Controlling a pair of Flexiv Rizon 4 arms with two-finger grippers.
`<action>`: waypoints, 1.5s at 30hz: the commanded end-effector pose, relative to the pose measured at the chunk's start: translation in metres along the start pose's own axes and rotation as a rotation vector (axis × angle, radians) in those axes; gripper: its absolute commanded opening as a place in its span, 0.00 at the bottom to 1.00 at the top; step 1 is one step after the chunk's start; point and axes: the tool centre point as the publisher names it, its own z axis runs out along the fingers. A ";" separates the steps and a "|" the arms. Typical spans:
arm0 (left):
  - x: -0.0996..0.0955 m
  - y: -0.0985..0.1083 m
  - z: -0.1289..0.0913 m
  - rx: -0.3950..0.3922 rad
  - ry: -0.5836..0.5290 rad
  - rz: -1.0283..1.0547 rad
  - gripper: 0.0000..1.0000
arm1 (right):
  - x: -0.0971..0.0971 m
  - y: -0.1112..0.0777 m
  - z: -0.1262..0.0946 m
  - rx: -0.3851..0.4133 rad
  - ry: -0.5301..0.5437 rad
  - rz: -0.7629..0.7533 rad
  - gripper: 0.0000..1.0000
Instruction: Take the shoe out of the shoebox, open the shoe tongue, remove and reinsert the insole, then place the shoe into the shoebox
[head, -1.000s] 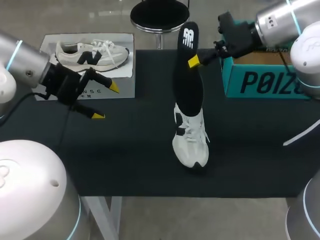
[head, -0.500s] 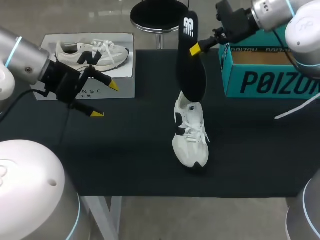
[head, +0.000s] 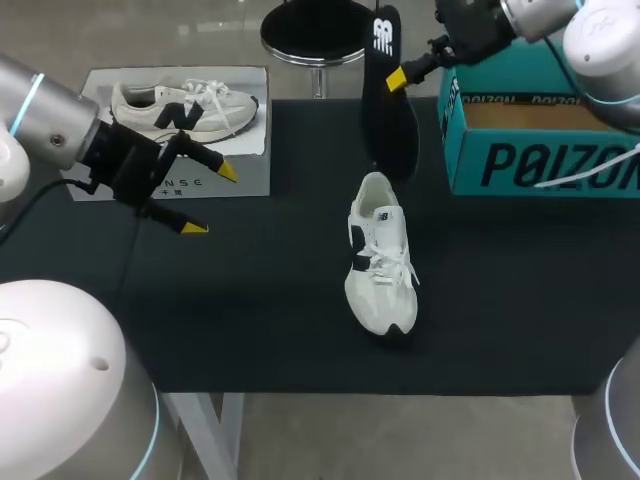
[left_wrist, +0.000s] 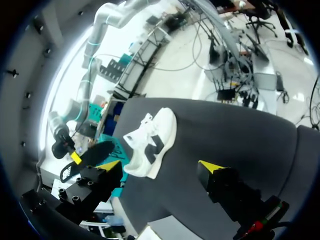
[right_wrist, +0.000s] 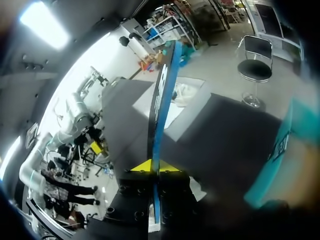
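A white sneaker (head: 380, 255) with black trim stands on the dark mat (head: 250, 300), toe toward the near edge; it also shows ahead of my left gripper (left_wrist: 152, 142). The black insole (head: 388, 100) hangs upright in the air beyond the shoe's heel, clear of it. My right gripper (head: 397, 78) is shut on the insole near its upper end. In the right wrist view the insole (right_wrist: 160, 105) runs edge-on between the yellow tips of the right gripper (right_wrist: 151, 166). My left gripper (head: 212, 201) hovers open over the mat's left side, holding nothing. The teal shoebox (head: 540, 150) stands open at the far right.
A pale open shoebox (head: 240, 165) with a second white sneaker (head: 185, 108) in it lies at the far left, just behind my left gripper. A black round stool (head: 320, 30) stands past the table's far edge.
My right gripper has moved away from me with the insole, whose lower end has come out of the shoe. The left arm and the shoe have not moved.
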 end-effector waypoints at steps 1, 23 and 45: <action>0.000 0.000 0.000 0.000 0.003 0.001 1.00 | -0.009 0.002 0.011 0.009 -0.016 0.006 0.00; 0.000 0.000 0.000 0.000 0.003 0.001 1.00 | -0.013 -0.049 0.070 -0.048 -0.018 0.022 0.00; 0.000 0.000 0.000 0.000 0.003 0.001 1.00 | -0.033 -0.063 0.073 -0.013 -0.055 0.068 0.00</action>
